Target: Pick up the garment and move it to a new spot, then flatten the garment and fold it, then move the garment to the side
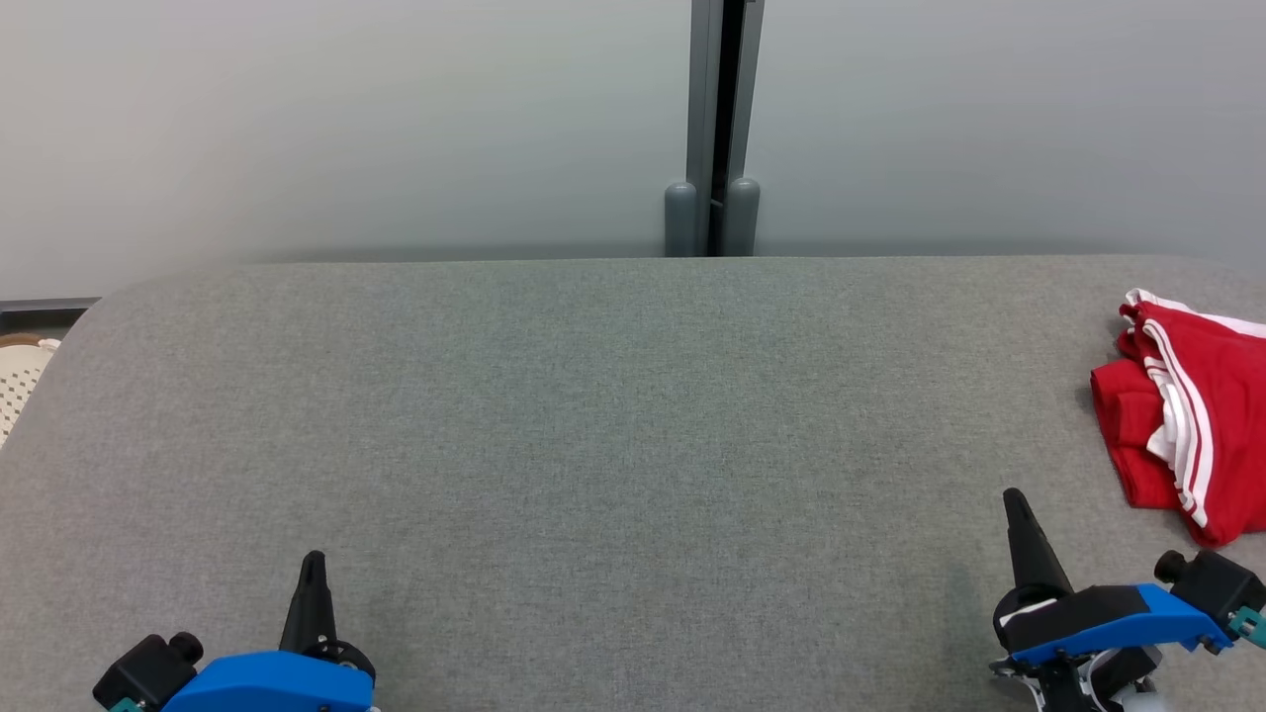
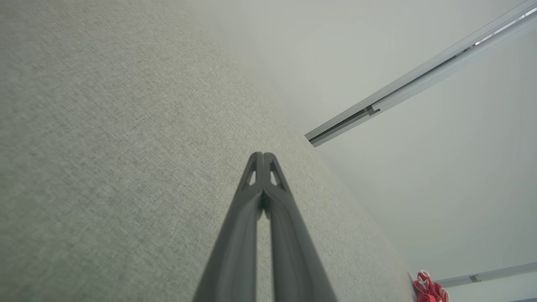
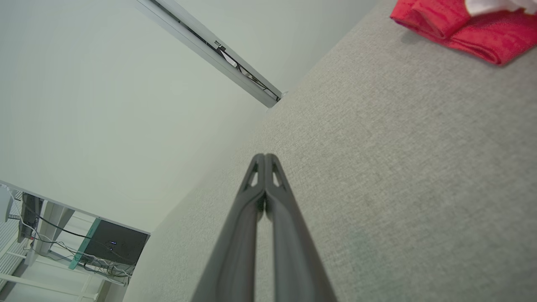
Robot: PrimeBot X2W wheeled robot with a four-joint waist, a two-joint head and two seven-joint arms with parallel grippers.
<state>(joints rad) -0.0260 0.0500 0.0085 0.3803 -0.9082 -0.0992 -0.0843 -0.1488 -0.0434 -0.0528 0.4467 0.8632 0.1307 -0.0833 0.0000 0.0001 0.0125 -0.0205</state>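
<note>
Here the garment (image 1: 1231, 425) lies near, right of the right claw (image 1: 1015, 499).

Grey fabric surface (image 1: 593, 415) bears a red garment (image 1: 1202, 415).

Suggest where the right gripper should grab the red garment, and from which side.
Probably the thick red fold at the near-left edge of the garment. It bulges up off the grey surface and faces the right gripper. Come from the garment's left, low and forward. The fingers are shut now, so open them first.
</note>
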